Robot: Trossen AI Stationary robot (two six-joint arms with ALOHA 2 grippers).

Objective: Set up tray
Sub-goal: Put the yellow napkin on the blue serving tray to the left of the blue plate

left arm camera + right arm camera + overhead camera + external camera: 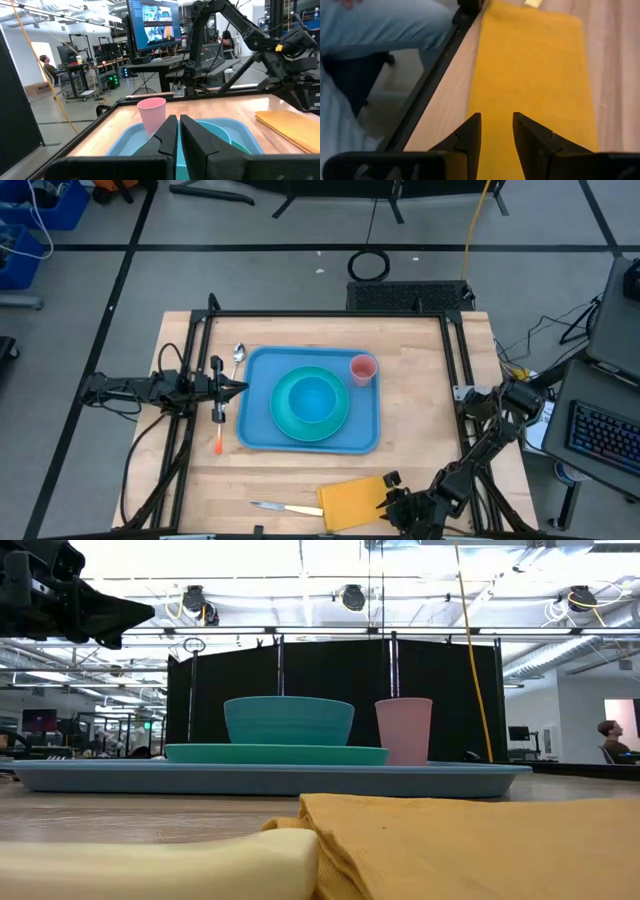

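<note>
Left gripper (240, 388) jaws clenched beside tray (262, 438); right gripper (496, 131) jaws released over yellow cloth (535, 70)

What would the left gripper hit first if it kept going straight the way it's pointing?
Probably the turquoise bowl on the tray. The shut left gripper sits at the tray's left edge, pointing across it. The low view shows it well above the table, so it may pass over; the pink cup sits just off-line.
</note>
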